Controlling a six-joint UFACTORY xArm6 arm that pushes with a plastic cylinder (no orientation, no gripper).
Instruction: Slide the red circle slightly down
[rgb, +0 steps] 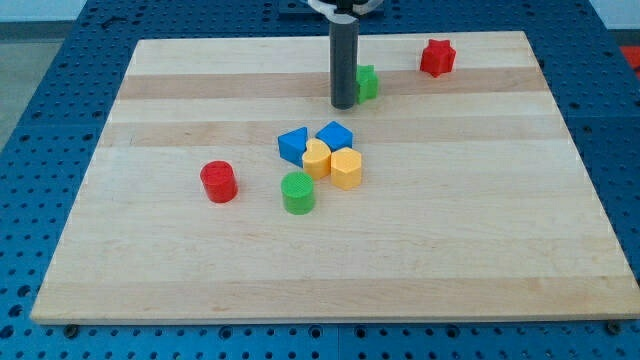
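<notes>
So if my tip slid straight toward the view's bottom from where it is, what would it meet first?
Probably the blue block at the cluster's top, just below my tip. The red circle lies well to the view's left, off that line.

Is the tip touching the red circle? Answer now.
No: my tip stands beside the green block near the view's top, far from the red circle.

Table (150, 280) carries all blocks. My tip (344, 105) sits twd view's top, ctr, just L of green block (369, 82), close enough that contact can't be told. Red star (437, 57) is further R, nr top edge. Mid-table cluster: L blue block (293, 145) & R blue block (335, 135) side by side; yellow heart (316, 158) below, btw them; yellow hexagon (346, 169) touching heart's R. Green circle (298, 193) just below heart. Red circle (218, 182) alone, well L of cluster, far from tip.
</notes>
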